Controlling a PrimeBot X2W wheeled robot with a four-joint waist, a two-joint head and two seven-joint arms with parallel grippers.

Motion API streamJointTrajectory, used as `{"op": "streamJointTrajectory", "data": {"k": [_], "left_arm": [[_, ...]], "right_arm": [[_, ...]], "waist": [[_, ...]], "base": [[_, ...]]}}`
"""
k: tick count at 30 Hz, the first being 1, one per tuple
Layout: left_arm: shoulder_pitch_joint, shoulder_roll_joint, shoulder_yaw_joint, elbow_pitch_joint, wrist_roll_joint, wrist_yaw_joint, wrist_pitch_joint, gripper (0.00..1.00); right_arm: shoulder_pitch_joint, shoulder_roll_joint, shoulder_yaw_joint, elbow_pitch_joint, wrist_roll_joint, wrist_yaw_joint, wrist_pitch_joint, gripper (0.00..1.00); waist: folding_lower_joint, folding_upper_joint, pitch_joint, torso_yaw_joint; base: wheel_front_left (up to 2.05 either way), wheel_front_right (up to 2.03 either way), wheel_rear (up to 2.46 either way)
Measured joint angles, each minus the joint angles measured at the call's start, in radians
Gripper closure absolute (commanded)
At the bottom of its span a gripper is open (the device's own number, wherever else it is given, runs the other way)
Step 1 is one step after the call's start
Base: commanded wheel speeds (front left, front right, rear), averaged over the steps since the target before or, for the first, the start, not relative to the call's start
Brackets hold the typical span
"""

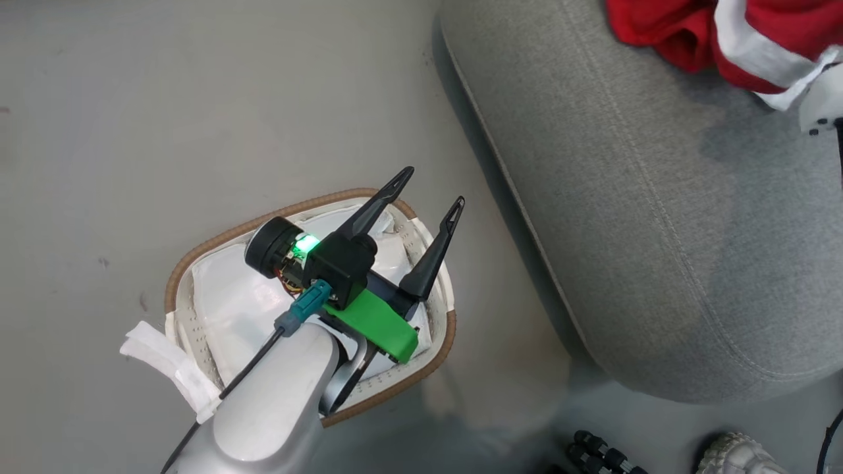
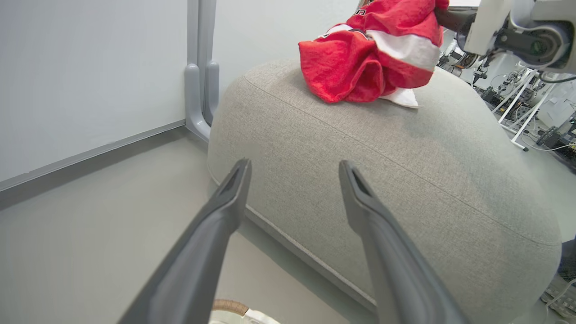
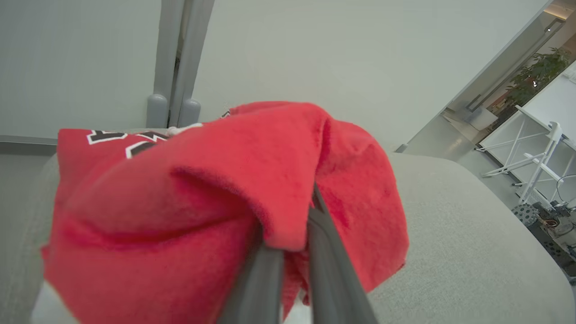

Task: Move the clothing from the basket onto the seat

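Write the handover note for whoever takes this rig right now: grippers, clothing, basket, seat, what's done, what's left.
Grippers: the left gripper is open and holds nothing, above the basket. The right gripper is shut on the red garment.
Clothing: the red garment lies bunched on top of the grey seat, its upper folds pinched by the right gripper.
Basket: on the floor beside the seat. The white liner shows, with no red in the visible part; the left arm covers the rest.
Done: the garment is on the seat.
To do: open the right gripper, draw it clear, and check the hidden part of the basket.
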Motion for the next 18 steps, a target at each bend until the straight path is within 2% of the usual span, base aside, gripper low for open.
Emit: {"op": "streamJointTrajectory", "data": {"k": [3,4,5,6,18], "left_arm": [[0.0,-0.001,0.003,0.002,0.001,0.0,0.0,0.0],[0.0,-0.002,0.006,0.002,0.001,0.0,0.0,0.0],[0.0,-0.003,0.01,0.002,0.001,0.0,0.0,0.0],[0.0,-0.005,0.016,0.003,0.001,0.0,0.0,0.0],[0.068,-0.023,0.095,0.02,-0.011,0.0,0.0,0.0]], "right_arm": [[0.012,-0.008,-0.047,0.052,-0.016,0.0,0.0,1.0],[0.014,-0.006,-0.066,0.063,-0.011,0.0,0.0,0.73],[0.015,-0.003,-0.084,0.064,-0.001,0.0,0.0,0.2],[0.017,-0.001,-0.093,0.063,0.007,0.0,0.0,0.0],[0.213,0.021,-0.084,-0.014,0.085,0.0,0.0,0.0]], "waist": [[-0.0001,0.0,0.021,0.029],[0.0,0.0,0.026,0.039],[0.0,0.0,0.03,0.047],[0.0,0.0,0.031,0.055],[-0.0001,0.0,-0.067,0.057]], "base": [[0.0,0.0,0.0],[0.0,0.0,0.0],[0.0,0.0,0.0],[0.0,0.0,0.0],[0.0,0.0,0.0]]}}
